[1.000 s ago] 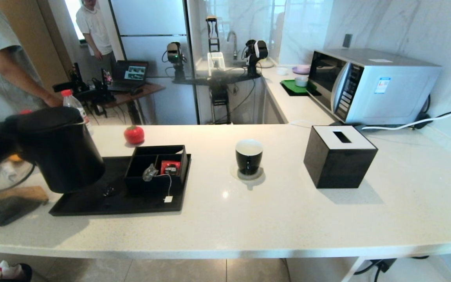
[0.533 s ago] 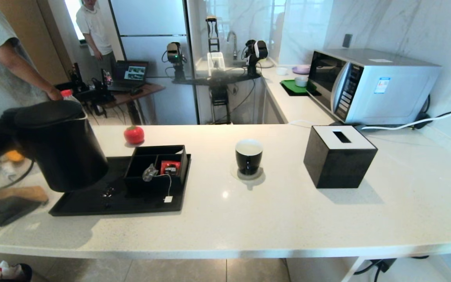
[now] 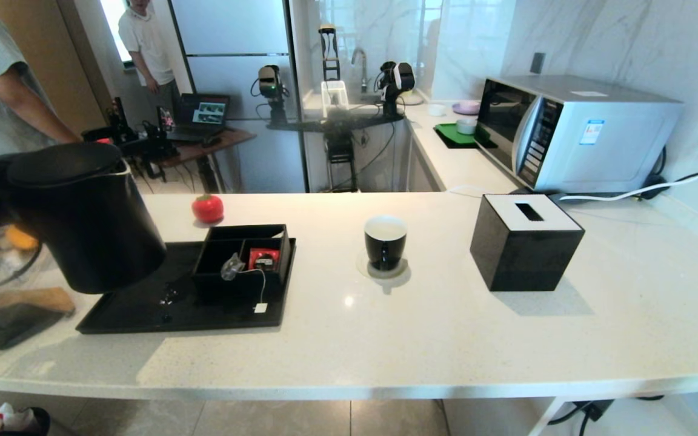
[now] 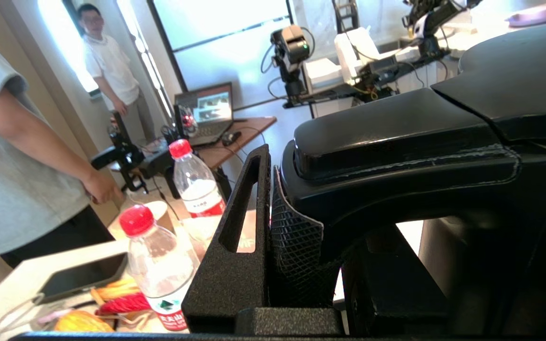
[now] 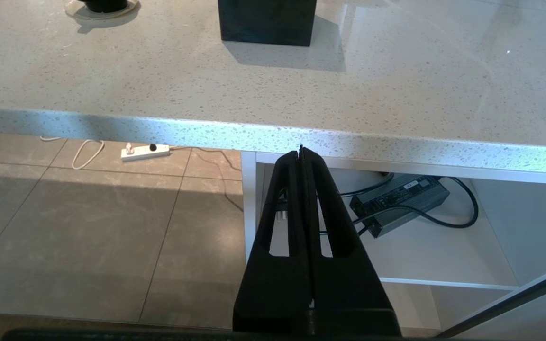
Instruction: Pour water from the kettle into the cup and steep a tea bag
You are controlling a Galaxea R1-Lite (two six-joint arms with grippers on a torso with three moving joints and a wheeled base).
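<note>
The left gripper (image 4: 301, 213) is clamped on the kettle (image 3: 85, 221) handle, its ribbed pad (image 4: 294, 246) pressed flat against the handle's side, carrying the kettle clear of the surface. The left arm enters from the left edge. The right gripper (image 5: 303, 156) hangs parked above and just off the counter (image 5: 273, 85) edge, fingers pressed together.

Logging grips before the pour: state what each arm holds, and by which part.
Left gripper holds the kettle by its handle, fingers clamped round it. Right gripper, above and just off the counter edge, holds nothing.

Open counter around the cup (image 3: 385, 242).
Left of the cup stands a compartment box (image 3: 243, 257); right, a black tissue box (image 3: 525, 242); nearer side bare.
</note>
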